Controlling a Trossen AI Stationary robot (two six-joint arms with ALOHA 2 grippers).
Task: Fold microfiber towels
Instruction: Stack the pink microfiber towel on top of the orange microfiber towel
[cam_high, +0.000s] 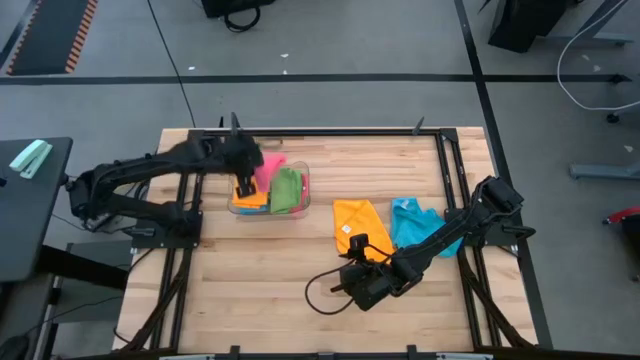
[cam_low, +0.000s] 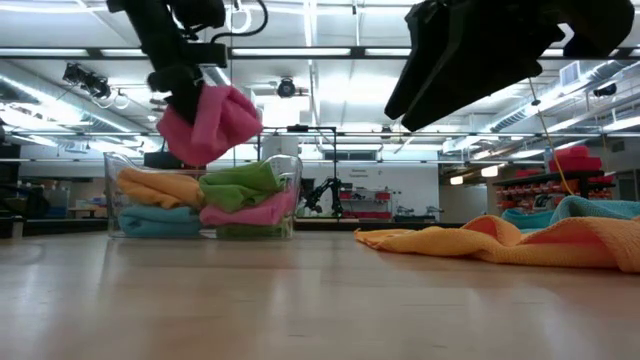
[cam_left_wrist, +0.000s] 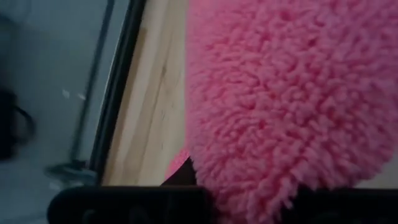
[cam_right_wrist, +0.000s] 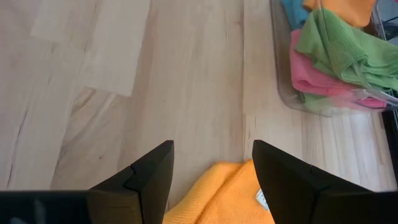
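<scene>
Left gripper: clamped on a pink towel, raised above the clear bin at the table's left-rear.
Pink towel: bunched between the closed fingers, hanging down from them, clear of the bin's contents; its long axis cannot be told.
Bin contents: orange, blue, green and pink cloths, crumpled in a heap.
Orange towel: flat on the table right of the bin, long axis running front to back, its near edge under the right gripper.
Right gripper: jaws spread wide, holding nothing, hovering over the orange towel's edge.
Blue towel: rumpled, just right of the orange one, touching it.
</scene>
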